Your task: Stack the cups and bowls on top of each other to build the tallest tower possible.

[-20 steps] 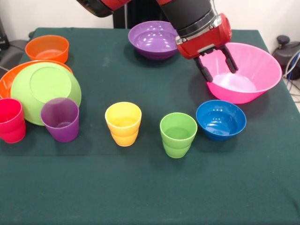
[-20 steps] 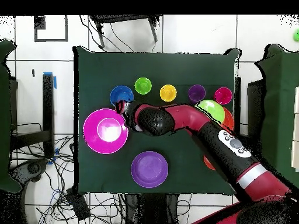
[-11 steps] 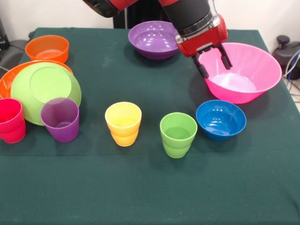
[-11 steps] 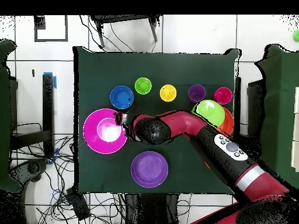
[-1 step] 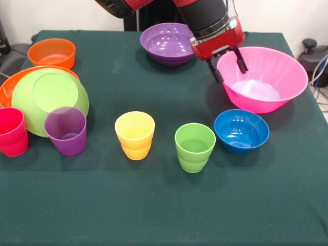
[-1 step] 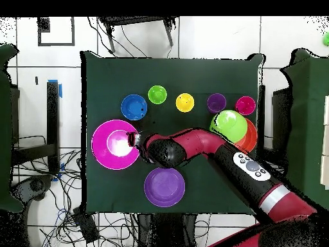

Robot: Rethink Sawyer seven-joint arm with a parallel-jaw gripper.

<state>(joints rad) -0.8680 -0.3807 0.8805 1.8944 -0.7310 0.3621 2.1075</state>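
Four ribbed plastic tumblers are counted: red, purple, yellow, green. Six glossy bowls are seen: big pink, purple, small blue, small orange, and lime green tipped against the large orange. No tower is built. The gripper is spread astride the pink bowl's rim. The dark green tablecloth is surrounded by tiled floor.

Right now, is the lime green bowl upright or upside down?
Tipped over, bottom up: the lime green bowl shows its flat base and leans on the large orange bowl.
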